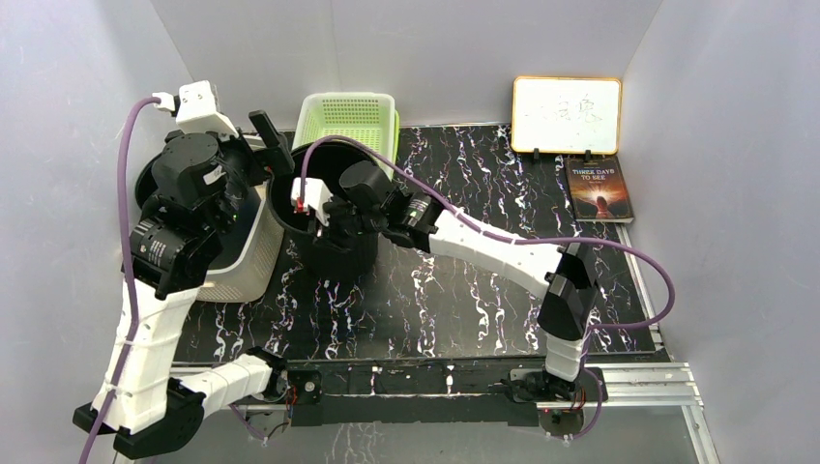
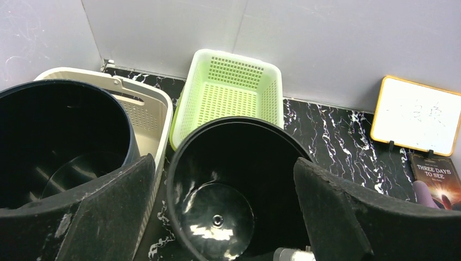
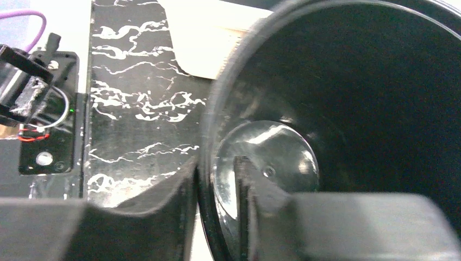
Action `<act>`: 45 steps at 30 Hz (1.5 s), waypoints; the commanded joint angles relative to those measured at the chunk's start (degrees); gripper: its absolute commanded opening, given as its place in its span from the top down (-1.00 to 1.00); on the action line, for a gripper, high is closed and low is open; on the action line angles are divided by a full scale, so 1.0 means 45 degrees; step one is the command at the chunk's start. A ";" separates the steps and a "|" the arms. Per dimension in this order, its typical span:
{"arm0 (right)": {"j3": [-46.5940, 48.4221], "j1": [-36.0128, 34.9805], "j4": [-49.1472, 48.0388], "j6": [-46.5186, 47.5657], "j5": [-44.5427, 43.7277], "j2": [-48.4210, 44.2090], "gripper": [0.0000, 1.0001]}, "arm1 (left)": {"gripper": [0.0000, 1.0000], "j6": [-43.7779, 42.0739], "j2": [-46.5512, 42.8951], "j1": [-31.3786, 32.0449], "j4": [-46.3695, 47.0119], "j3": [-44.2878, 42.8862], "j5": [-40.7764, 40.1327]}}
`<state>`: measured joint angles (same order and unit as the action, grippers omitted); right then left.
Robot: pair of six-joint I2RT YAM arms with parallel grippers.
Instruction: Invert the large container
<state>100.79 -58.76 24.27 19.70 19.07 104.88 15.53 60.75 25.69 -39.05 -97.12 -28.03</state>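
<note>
A large black round container (image 1: pixel 338 256) stands mouth up on the black marbled mat, just in front of the green basket. My right gripper (image 1: pixel 314 217) is closing on its near-left rim, with one finger inside and one outside the wall. This shows in the right wrist view, where the fingers straddle the wall of the container (image 3: pixel 337 109). My left gripper (image 1: pixel 259 150) is open and empty above the container's left edge. In the left wrist view its gripper (image 2: pixel 223 163) looks down into the container (image 2: pixel 217 217).
A second black container (image 2: pixel 60 141) sits inside a white slotted basket (image 1: pixel 247 261) at the left, mostly hidden under my left arm. A green basket (image 1: pixel 348 111) stands against the back wall. A whiteboard (image 1: pixel 566 114) and a book (image 1: pixel 600 188) are at the back right.
</note>
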 commanded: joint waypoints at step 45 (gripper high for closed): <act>-1.2725 0.5044 -2.8503 -2.3808 0.3961 0.0137 1.00 | -0.97 -0.0375 0.1048 0.0051 -0.1279 -0.2609 -0.0176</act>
<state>45.28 -36.91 -82.61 -80.82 38.85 104.09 14.94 64.77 25.69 -44.01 -105.84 -28.10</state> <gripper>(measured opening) 0.079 0.983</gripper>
